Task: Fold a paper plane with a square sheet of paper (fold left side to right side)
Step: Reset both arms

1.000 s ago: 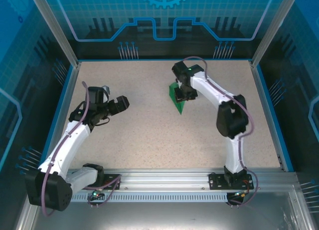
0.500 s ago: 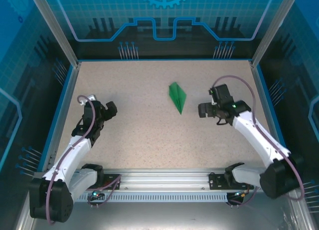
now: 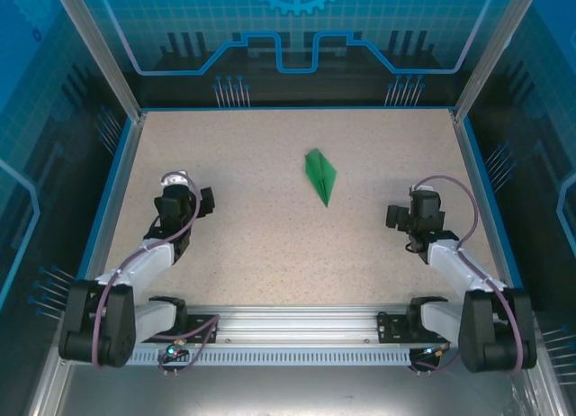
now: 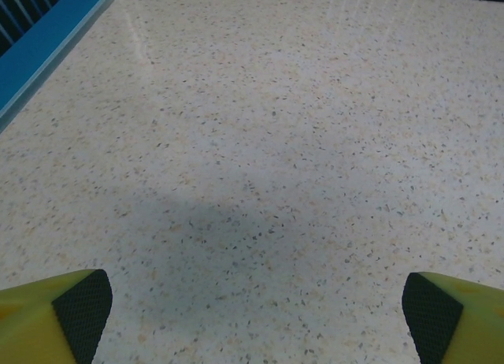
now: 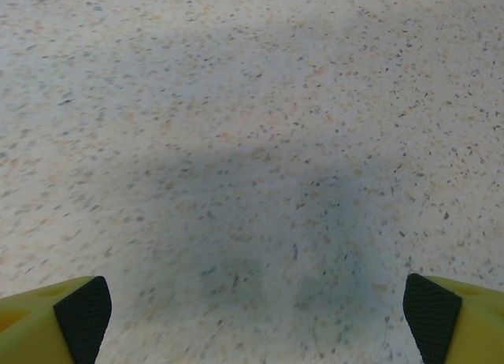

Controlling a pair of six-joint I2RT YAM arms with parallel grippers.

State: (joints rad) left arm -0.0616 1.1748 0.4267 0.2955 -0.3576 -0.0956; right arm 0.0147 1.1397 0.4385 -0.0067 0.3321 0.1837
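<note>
While paper plane lies seemingly flat, table edges well apart.

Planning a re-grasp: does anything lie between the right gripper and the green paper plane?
Nothing visible does: just bare speckled table separates the open right gripper from the paper plane.

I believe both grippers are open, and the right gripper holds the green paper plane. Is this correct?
Not quite. The left gripper and the right gripper are open, but the right one holds nothing: the top external view shows the paper plane lying free on the table, apart from both arms.
</note>
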